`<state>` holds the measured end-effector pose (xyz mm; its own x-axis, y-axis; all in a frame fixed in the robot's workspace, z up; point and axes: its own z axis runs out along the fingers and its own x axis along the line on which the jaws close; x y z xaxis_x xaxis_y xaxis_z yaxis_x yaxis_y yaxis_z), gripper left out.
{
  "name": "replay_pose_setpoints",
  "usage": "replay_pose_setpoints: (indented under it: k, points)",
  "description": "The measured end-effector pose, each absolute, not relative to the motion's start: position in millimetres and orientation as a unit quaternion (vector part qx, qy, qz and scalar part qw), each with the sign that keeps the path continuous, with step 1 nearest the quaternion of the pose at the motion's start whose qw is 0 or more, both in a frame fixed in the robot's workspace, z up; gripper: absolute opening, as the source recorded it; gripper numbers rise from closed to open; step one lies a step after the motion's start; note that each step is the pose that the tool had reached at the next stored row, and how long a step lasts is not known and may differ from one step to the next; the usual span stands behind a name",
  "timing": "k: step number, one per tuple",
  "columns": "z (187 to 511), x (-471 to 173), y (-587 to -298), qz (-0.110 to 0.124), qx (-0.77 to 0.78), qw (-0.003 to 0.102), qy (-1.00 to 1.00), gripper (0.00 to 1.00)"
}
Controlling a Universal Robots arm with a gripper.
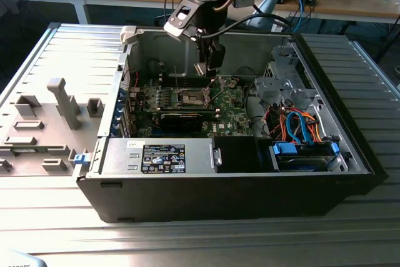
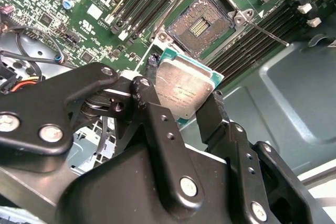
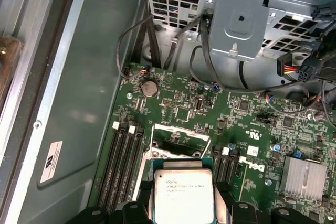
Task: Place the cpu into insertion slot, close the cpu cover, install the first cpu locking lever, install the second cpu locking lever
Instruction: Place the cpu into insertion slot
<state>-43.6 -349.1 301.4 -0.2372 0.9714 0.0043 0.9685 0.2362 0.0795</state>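
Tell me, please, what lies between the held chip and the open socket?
In the second wrist view the chip, held in the gripper, is parted from the socket only by that socket's metal rim; nothing else intervenes.

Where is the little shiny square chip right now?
In the second wrist view the cpu is clamped in the pincer, held over the green circuit board, just short of the open insertion slot and not yet in it.
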Motion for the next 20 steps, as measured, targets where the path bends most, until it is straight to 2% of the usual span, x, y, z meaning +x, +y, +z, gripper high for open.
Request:
replay_pose_setpoints:
  k: [20]
  points:
    - [300.5, -43.6, -349.1, 0.029, 0.658, 0.027, 0.752, 0.54]
